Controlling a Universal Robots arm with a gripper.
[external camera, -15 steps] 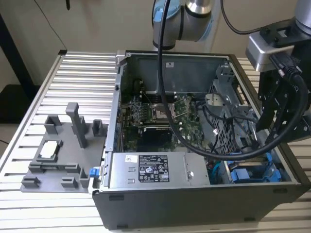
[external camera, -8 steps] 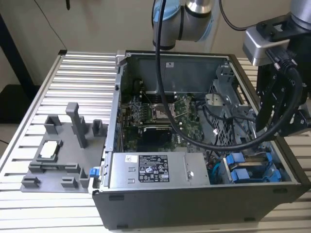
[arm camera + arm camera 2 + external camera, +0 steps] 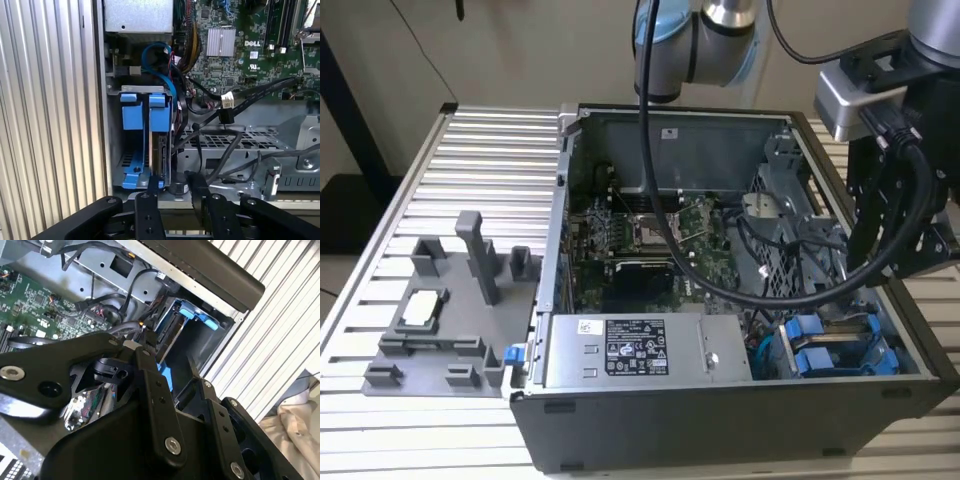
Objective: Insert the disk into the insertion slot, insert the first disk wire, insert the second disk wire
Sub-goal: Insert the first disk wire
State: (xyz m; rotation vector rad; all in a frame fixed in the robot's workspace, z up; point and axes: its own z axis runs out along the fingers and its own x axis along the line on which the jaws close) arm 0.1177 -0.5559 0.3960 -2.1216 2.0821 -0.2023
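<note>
The disk (image 3: 163,150) stands on edge inside the drive bay of the open computer case, its silver-grey side showing within its bright blue carrier frame (image 3: 159,106). A second blue carrier (image 3: 132,107) sits right beside it. My gripper (image 3: 173,183) hovers just at the disk's outer end. Its black fingers (image 3: 150,186) are spread apart, open, with nothing between them. In the second wrist view the gripper (image 3: 169,359) hangs over the same blue bay (image 3: 200,317). Loose black wires with connectors (image 3: 225,107) lie across the metal cage near the bay.
The case (image 3: 620,415) lies open on a slatted metal table (image 3: 490,150), with the motherboard (image 3: 650,235) and power supply (image 3: 630,350) exposed. A grey fixture (image 3: 450,310) with upright posts stands at the exterior view's left. A blue cable (image 3: 162,75) curves above the carriers.
</note>
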